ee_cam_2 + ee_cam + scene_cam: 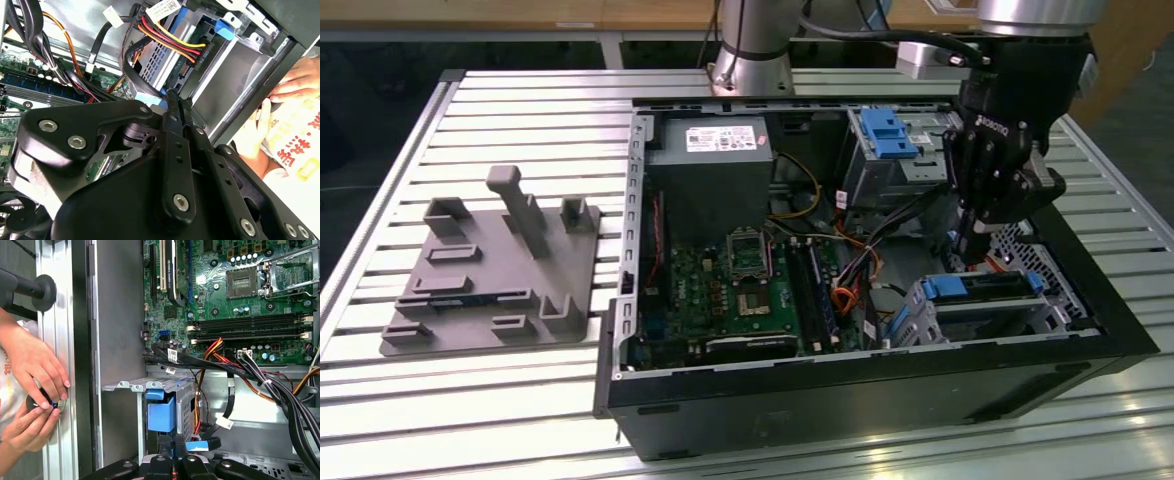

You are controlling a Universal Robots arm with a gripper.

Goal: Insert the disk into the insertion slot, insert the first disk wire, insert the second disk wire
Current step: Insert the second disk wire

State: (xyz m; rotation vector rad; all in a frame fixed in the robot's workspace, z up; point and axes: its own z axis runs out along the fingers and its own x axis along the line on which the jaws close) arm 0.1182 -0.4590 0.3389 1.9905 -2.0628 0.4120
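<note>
The claw (966,252) hung tips-down inside the case. Its jaws were drawn narrow, near enough together to count as closed. The blue end of a black wire (151,98) lay touching the tips, but I could not tell whether it was actually pinched.

That wire looked light and limp along its run, with only the plug end stiff. I judged the plug body to be the place to grip, square across its flats, because the cord would bend away under any push.

Just beyond the tips sat the disk (983,288), its blue rail up, lying in the slot (1014,318), so that step seemed done. The disk itself would be rigid, fairly heavy and sensitive to knocks, best handled by the rail.

A red, yellow and orange bundle (170,39) ran to a black plug at the disk's back, near the tips. I could not make out whether that plug was seated.

Farther out from the claw lay the board (747,290). The tall cage (887,140) with its blue latch stood well apart. Outside the case wall, a person's hands (35,375) worked at something small on the table (520,120).
</note>
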